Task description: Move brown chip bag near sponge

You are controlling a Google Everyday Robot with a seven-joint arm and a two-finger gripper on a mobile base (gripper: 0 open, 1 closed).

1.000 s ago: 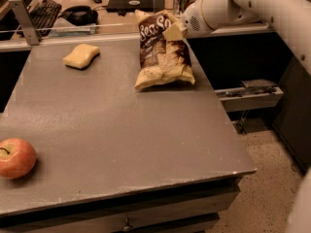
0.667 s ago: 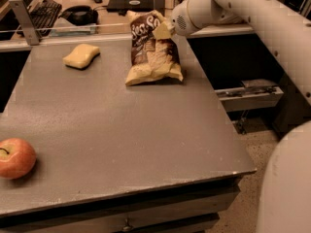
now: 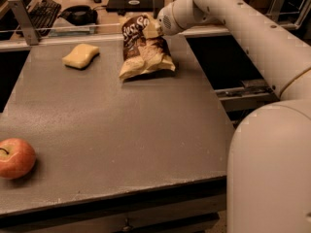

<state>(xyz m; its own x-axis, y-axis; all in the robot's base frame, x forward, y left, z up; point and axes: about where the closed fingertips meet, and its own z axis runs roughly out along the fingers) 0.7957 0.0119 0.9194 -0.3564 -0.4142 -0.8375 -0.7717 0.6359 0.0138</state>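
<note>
Clamping the bag point(image 3: 143, 52) by its top with the gripper point(image 3: 151, 29), near the bench's point(image 3: 146, 130) far edge; lower end on the surface. Sponge point(image 3: 80, 56) apart, toward far-left corner; apple point(image 3: 16, 158) by left edge.

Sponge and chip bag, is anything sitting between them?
Nothing. The camera view shows only bare table between the sponge and the brown chip bag, whose top corner the claw grips near the table's far edge.
</note>
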